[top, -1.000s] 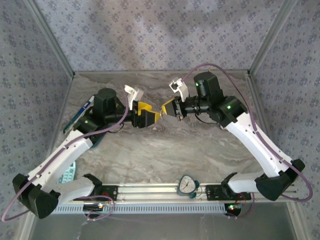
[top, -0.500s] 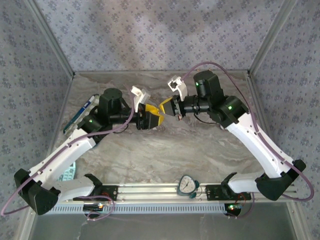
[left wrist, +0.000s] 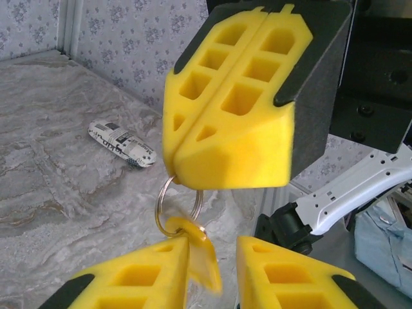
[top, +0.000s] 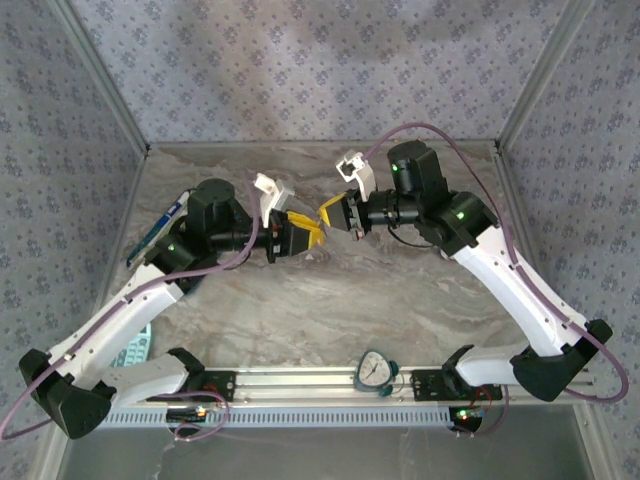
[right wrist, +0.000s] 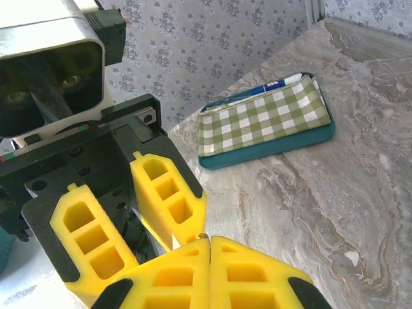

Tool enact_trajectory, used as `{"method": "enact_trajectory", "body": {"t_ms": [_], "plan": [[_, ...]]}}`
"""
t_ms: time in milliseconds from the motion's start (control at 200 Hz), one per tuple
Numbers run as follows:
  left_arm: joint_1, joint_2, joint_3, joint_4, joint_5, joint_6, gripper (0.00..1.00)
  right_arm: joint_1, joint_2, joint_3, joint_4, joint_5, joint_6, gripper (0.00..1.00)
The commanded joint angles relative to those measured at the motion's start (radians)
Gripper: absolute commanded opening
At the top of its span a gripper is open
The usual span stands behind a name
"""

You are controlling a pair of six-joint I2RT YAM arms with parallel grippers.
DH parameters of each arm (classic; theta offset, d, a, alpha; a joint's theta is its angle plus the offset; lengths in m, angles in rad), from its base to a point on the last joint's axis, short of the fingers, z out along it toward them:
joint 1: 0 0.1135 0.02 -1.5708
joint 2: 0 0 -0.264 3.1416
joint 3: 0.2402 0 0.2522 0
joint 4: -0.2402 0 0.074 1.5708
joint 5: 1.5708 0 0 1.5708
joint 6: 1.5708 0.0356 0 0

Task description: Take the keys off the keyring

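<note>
Yellow-orange and flat, the tiny key head (left wrist: 197, 250) hangs from a thin silver wire keyring (left wrist: 157, 207), held in the air above the grey marbled table (left wrist: 58, 167). In the left wrist view the top of the ring disappears into the tips of the right gripper (left wrist: 177, 164), whose yellow foam fingers are pressed fully together and pinch it. The key dangles below, in the gap of the left gripper (left wrist: 214, 252). Those jaws stand partly apart and clamp nothing, though the key head lies against the inner face of one finger. Whether it truly touches I cannot tell.

From above, the left gripper (top: 305, 233) and right gripper (top: 330, 212) meet tip to tip over the middle of the table.

A small white wrapped packet with dark print (left wrist: 122, 143) lies on the marble beyond the ring. A green checked cloth pouch on a teal tray (right wrist: 267, 119) sits near the floral papered wall (right wrist: 212, 38).
</note>
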Motion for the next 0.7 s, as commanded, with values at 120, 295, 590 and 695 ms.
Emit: {"method": "enact_trajectory", "body": {"t_ms": [120,295,590,695], "plan": [[-0.007,-0.027,-0.020,-0.026,-0.013,0.021,0.22,0.008,-0.022,0.034,0.007,0.008,0.013,0.03],[-0.008,-0.030,-0.030,-0.011,-0.064,0.014,0.59,0.010,-0.024,0.036,0.016,0.002,0.019,0.03],[-0.017,-0.011,-0.033,0.063,-0.026,-0.014,0.71,0.021,-0.025,0.034,0.023,0.000,0.024,0.03],[-0.022,-0.002,-0.029,0.067,-0.012,-0.016,0.62,0.020,-0.026,0.032,0.025,0.003,0.024,0.03]]}}
